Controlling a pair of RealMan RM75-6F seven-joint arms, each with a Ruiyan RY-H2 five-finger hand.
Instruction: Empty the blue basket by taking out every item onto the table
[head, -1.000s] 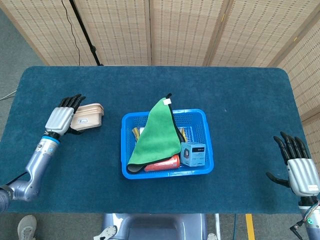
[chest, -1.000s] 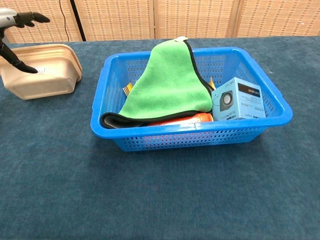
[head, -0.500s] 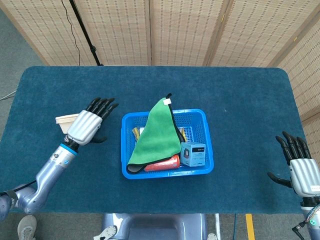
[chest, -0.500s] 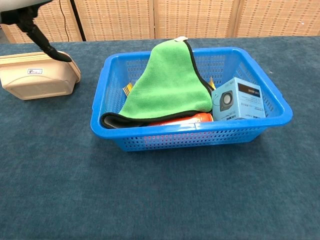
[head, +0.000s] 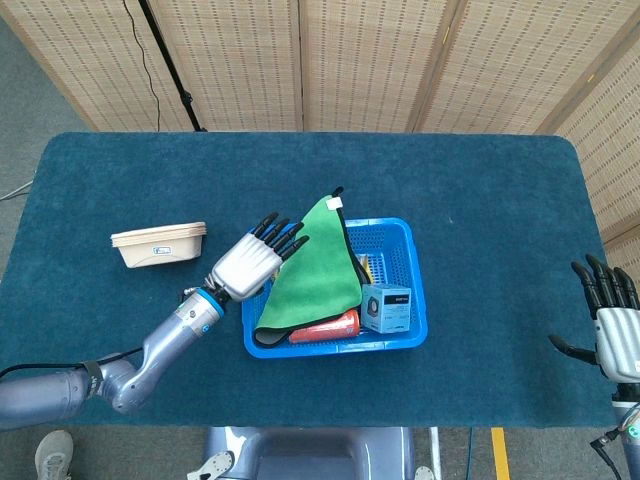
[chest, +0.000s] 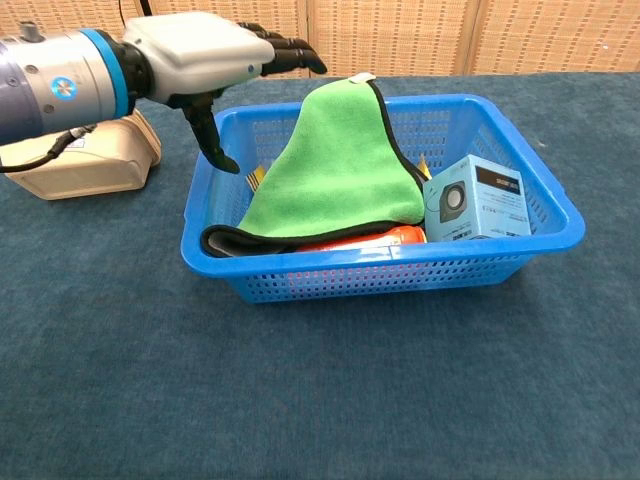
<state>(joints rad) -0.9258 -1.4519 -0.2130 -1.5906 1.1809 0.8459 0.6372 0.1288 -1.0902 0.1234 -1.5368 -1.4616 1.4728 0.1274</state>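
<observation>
left hand (head: 247, 264): empty, fingers spread, over left rim of blue basket (head: 415, 300) | green cloth (head: 318, 270): just past the fingertips, draped in basket over orange item (head: 330, 327) | light-blue box (head: 386, 306): in basket, beyond the cloth | tan container (head: 158, 243): on table behind the hand | right hand (head: 615, 335): empty, fingers spread, well apart from basket

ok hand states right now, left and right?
Left hand: open, fingers spread, holding nothing, over the left side of the blue basket by the green cloth.
Right hand: open, holding nothing, at the table's right edge.
</observation>
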